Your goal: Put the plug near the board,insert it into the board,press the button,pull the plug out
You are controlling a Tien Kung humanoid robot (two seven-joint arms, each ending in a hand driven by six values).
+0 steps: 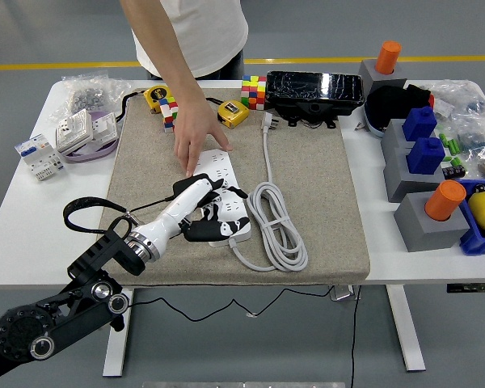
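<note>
The white power strip [229,171] lies on the grey mat [323,202]. The black plug adapter [181,187] sits in the strip and is almost wholly hidden under my left hand [208,208], which lies right on top of it. Its black cord [85,212] loops off to the left over the mat's edge. A person's hand [196,139] presses down on the far end of the strip. My right arm is out of view.
The strip's white cable [276,220] lies coiled to the right of it, with its own plug [268,121] further back. Cubes and tape measures [233,111] stand at the mat's far edge. Grey blocks with blue and orange pegs [424,158] stand at the right.
</note>
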